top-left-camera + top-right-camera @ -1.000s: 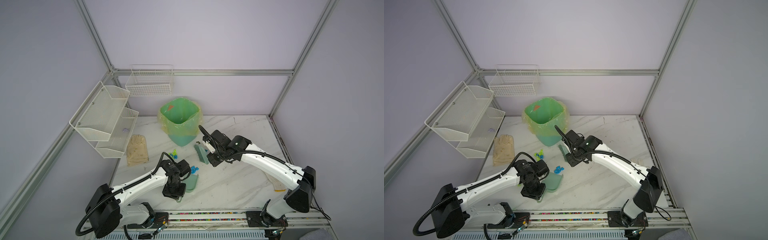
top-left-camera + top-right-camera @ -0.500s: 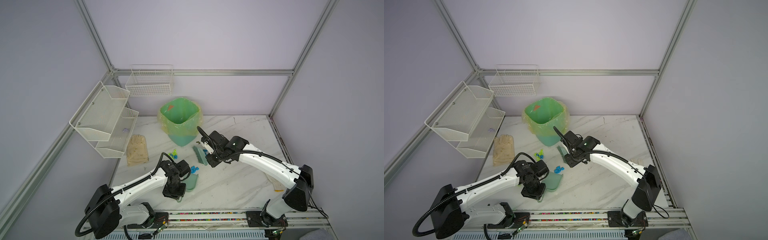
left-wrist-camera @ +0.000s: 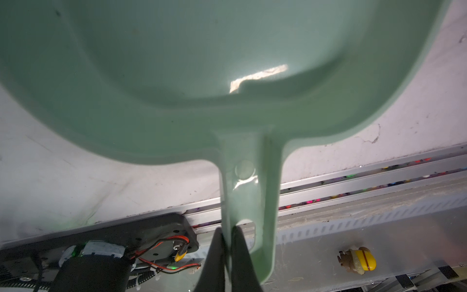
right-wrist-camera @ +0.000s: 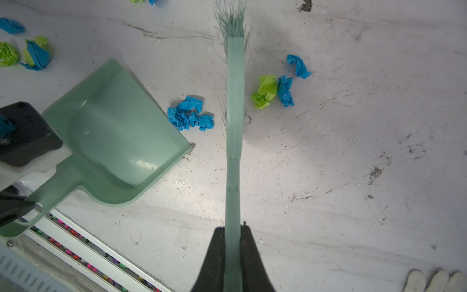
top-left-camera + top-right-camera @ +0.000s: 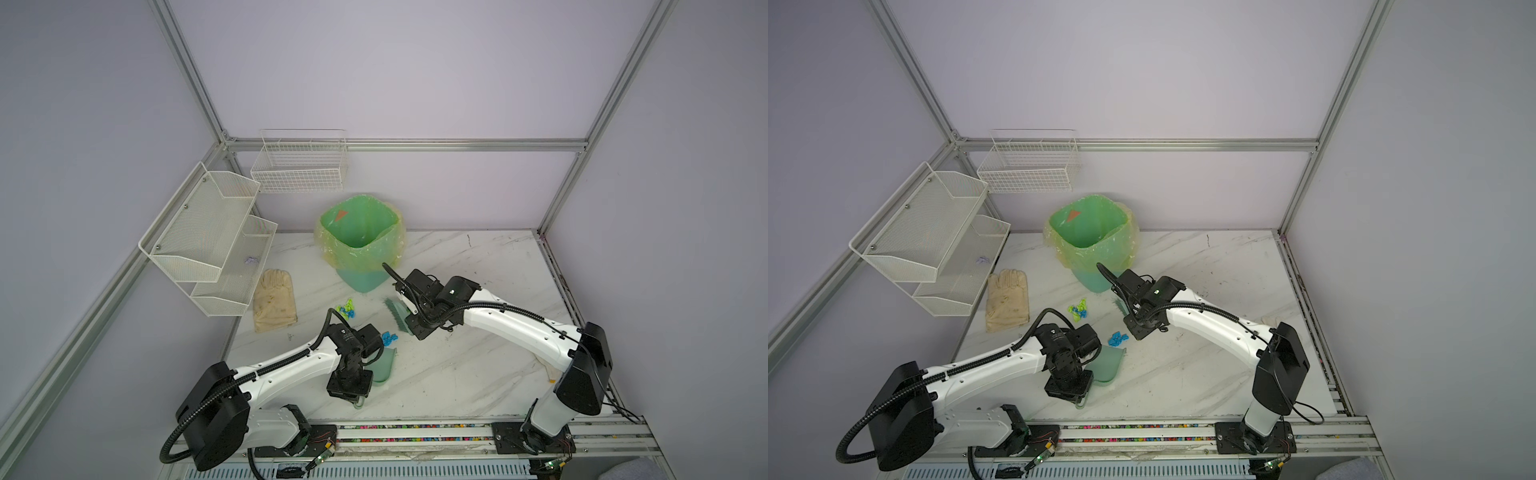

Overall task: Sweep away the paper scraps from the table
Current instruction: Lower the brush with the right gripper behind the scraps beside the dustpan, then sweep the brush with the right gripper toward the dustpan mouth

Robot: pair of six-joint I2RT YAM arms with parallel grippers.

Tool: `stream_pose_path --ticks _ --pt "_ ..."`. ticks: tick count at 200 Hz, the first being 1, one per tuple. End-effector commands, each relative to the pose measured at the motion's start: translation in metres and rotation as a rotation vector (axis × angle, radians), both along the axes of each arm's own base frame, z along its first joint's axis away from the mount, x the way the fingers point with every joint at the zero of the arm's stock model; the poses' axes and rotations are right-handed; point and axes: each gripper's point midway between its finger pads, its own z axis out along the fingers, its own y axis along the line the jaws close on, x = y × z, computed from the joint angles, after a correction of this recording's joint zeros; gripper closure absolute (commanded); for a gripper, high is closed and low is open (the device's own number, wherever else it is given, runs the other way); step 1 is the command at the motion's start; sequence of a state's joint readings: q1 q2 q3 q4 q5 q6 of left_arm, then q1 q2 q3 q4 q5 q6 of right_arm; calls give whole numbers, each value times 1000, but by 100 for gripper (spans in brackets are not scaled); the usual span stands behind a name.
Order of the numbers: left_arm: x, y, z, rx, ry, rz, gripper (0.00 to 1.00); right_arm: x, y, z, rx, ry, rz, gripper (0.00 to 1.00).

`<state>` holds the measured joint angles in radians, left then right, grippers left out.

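Paper scraps: lay in both top views as small blue and lime wads on the white veined worktop, in front of the lined green bin; sat in a mixed cluster nearer the bin and a blue cluster just beside the lip of the pale green dustpan. Showed there too a matching brush between bin and dustpan, and a cream glove well apart. Caught, in the left wrist view, the left end effector pinched shut on the tail of the dustpan handle. Caught, in the right wrist view, the right end effector clamped tight on the brush handle, bristles at the far end; placed the blue cluster between dustpan lip and brush, a lime wad with two blue ones on the brush's other side, more wads past the dustpan's far corner; showed the dustpan empty. Could not confirm bristle contact with the worktop. Looked like the step of drawing wads into the dustpan: probably best done by setting the bristles down beyond the lime-and-blue group, pulling low and slow toward the lip, gathering the blue cluster on the way, and pressing the lip flat to the worktop. Read no brand, label or writing in any view.
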<state>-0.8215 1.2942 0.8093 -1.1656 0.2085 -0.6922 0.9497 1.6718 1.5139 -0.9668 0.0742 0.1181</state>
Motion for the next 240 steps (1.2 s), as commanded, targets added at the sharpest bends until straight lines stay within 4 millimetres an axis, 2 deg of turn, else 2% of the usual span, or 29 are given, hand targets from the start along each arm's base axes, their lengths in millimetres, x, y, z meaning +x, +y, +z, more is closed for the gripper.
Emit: stream_pose_path --ticks 1,33,50,94,118,140,179,206,222,240 --pt "-1 -3 -2 -8 6 -15 100 3 5 9 -17 -28 21 100" --pt "-1 -7 -7 -21 16 -11 100 3 14 4 -40 -36 47 100" --pt "0 -7 -7 -21 13 -13 100 -3 10 -5 -85 -10 69 100" --pt "-2 -10 -10 -38 21 2 100 -25 27 -8 -62 39 163 100" --pt "-1 -10 -10 -39 22 3 100 -44 33 -3 -13 83 222 100" --pt "-1 -10 -11 -33 22 -1 100 -59 30 0 22 129 242 100" --pt "-1 -9 -14 -25 28 -6 100 -85 28 21 141 192 283 100" --pt "0 -12 -13 -28 34 -11 100 -75 22 37 155 125 223 100" --pt "0 -13 -12 -35 32 -13 100 -60 18 43 136 60 175 100" --pt "-3 -18 -12 -74 54 -6 100 -33 15 45 87 -41 117 100"
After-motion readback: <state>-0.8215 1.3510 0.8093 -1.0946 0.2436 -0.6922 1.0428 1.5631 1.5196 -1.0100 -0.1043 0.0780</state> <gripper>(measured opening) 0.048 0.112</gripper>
